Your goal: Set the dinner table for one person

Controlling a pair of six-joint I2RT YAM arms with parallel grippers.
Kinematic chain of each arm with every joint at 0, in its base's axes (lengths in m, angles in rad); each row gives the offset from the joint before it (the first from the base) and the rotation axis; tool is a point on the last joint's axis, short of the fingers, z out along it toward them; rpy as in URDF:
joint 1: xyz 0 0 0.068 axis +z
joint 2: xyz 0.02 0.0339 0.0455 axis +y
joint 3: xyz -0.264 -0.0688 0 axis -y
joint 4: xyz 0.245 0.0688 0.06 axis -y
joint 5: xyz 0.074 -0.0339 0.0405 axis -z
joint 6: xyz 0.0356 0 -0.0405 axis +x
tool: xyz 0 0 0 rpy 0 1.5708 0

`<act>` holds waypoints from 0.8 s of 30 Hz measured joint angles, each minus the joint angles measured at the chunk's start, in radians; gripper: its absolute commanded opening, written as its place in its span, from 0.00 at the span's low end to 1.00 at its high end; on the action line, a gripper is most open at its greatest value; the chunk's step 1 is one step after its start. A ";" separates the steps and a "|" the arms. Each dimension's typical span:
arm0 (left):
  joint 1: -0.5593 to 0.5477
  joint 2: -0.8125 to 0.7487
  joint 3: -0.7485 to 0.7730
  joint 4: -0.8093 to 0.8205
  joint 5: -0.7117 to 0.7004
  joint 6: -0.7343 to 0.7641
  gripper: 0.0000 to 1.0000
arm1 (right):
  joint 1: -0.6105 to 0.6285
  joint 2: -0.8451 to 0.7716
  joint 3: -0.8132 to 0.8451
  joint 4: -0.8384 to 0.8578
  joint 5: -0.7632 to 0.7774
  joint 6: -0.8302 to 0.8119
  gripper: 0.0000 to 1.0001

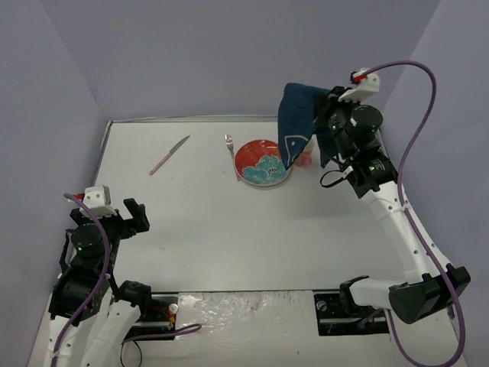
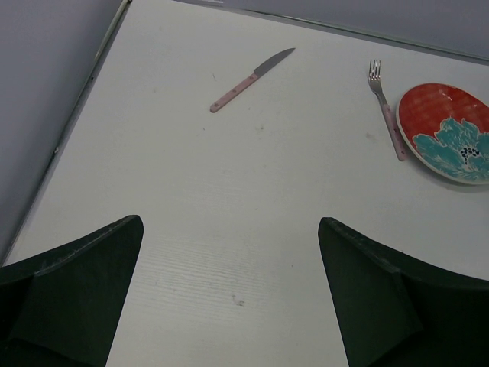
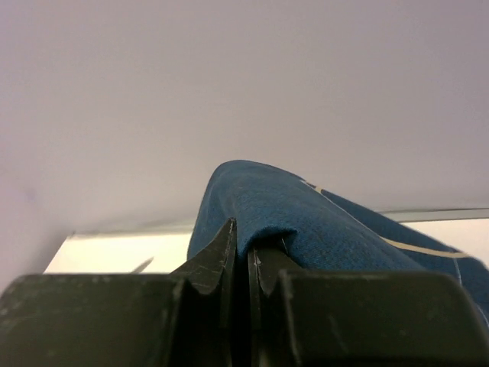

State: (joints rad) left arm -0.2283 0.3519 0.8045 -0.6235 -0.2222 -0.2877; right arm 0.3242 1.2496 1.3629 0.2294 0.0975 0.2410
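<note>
Since my right claw [image 3: 243,264] is clamped on the placemat [image 1: 299,122], hanging upper right over the plate [image 1: 260,163], bare dinner table [image 1: 229,229] lies lower left of it; left claw [image 2: 229,225] open, farther.

Walls: plain pale-lavender panels on 3 sides. Back wall [image 1: 229,53] stands well beyond the left gripper [image 2: 229,222] and fills most of the view ahead of the right gripper [image 3: 243,245]. Left wall [image 1: 38,115] is just outboard of the left gripper, right wall [image 1: 458,107] outboard of the right one.

Furniture: one big white matte table [image 1: 229,237], w/ faint wood grain showing directly below the left gripper. Thin grey strip [image 1: 183,119] runs along its far edge, and a similar one runs down the side left of the left gripper. Glossy crinkled patch [image 1: 244,306] lies on the near edge, behind both grippers.

Light: even, diffuse, from overhead. Shadows are soft and short, and the walls look darker toward the top corners.
</note>
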 measured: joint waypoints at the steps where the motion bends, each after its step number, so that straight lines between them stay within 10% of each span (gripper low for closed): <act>1: 0.000 0.013 0.018 -0.008 0.005 -0.004 0.97 | 0.034 0.008 -0.001 -0.011 -0.048 0.002 0.00; 10: 0.000 0.073 0.160 -0.045 0.012 -0.013 0.97 | 0.432 0.131 -0.041 -0.072 -0.329 -0.023 0.02; 18: 0.000 0.074 0.181 -0.096 0.016 -0.028 0.97 | 0.595 0.220 -0.233 -0.028 -0.364 -0.033 0.60; 24: 0.000 0.101 0.141 -0.105 0.052 -0.056 0.97 | 0.560 0.227 -0.460 -0.075 -0.223 0.000 0.75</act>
State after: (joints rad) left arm -0.2283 0.4531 0.9460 -0.7285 -0.1699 -0.3437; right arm 0.8844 1.4763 0.9033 0.1540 -0.1258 0.2412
